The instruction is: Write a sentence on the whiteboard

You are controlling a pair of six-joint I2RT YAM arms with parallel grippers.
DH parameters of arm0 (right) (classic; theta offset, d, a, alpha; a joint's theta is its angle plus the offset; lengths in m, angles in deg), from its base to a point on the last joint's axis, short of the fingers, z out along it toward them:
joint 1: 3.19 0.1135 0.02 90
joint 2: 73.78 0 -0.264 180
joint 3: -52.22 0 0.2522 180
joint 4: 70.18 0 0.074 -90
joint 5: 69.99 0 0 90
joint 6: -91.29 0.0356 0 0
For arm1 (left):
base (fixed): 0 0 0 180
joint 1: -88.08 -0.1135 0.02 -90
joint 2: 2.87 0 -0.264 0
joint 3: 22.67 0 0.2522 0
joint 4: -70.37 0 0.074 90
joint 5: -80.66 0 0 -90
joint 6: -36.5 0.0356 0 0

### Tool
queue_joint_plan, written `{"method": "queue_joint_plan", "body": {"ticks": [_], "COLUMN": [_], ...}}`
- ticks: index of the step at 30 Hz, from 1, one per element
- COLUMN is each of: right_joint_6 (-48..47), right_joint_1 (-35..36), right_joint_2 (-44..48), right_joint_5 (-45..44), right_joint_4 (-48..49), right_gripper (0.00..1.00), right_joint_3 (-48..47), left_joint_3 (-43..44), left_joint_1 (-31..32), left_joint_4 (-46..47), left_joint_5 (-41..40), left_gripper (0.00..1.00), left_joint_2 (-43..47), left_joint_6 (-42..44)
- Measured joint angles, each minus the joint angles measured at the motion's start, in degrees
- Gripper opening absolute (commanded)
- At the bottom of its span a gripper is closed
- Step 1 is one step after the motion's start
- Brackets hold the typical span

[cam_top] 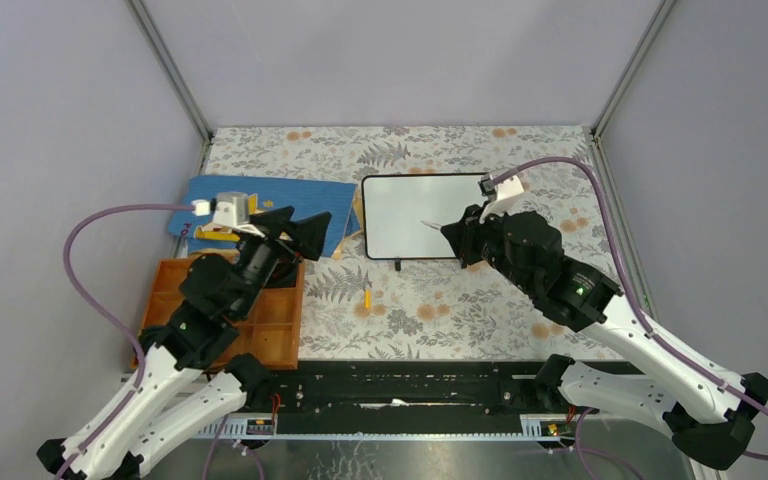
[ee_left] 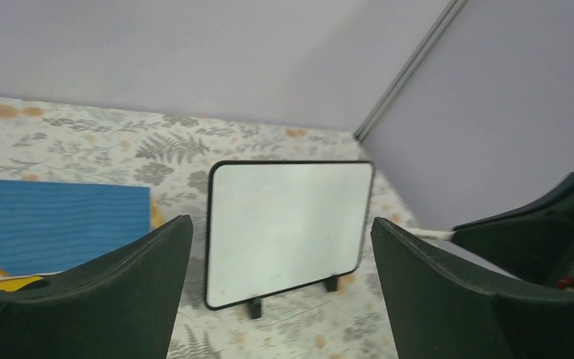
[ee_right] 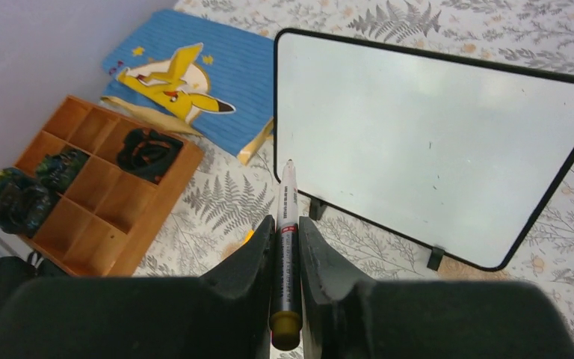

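Note:
The whiteboard lies flat on the floral cloth at mid-table, its surface blank; no sentence shows on it. It also shows in the left wrist view and the right wrist view. My right gripper is shut on a grey marker with a mustard end, uncapped tip pointing at the board. In the top view the tip is over the board's middle; I cannot tell whether it touches. My left gripper is open and empty, left of the board, its jaws wide.
A blue cloth with a yellow character lies left of the board, partly under my left arm. An orange wooden compartment tray with dark items sits at the near left. A small orange cap lies on the cloth in front of the board.

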Motion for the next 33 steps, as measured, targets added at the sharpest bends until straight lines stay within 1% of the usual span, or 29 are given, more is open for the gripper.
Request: {"method": "queue_joint_plan", "body": {"ticks": [5,10,13,17,21,25,29,33], "right_joint_6": [-1.3,-3.0,-3.3,-2.4,-0.5,1.2,1.8,1.1], "right_joint_1": [0.0,0.0,0.0,0.0,0.0,0.0,0.0,0.0], "right_joint_2": [0.0,0.2,0.3,0.8,1.2,1.2,0.7,-0.1], "right_joint_5": [-0.9,-3.1,-5.9,-9.2,-10.9,-11.8,-11.8,-11.3], "right_joint_4": [-0.8,-0.7,0.3,3.1,6.3,9.2,11.1,12.1], "right_gripper": [0.00,0.00,0.00,0.00,0.00,0.00,0.00,0.00], "right_joint_3": [1.9,4.6,6.6,10.3,12.5,12.8,13.0,14.1], "left_joint_3": [1.9,2.7,2.4,-0.6,-5.2,-5.9,-10.2,-11.1], "left_joint_1": [0.0,0.0,0.0,0.0,0.0,0.0,0.0,-0.8], "left_joint_4": [-0.5,-1.6,-1.4,1.1,6.7,12.3,21.2,22.4], "left_joint_5": [1.6,6.1,7.6,8.8,9.0,8.9,6.8,4.1], "left_gripper": [0.95,0.96,0.97,0.99,0.99,0.99,0.99,0.99], "left_joint_2": [-7.4,-12.2,-12.9,-12.3,-12.7,-15.9,-17.0,-20.5], "left_joint_6": [8.5,13.1,13.2,12.8,13.2,11.9,9.9,8.1]}}
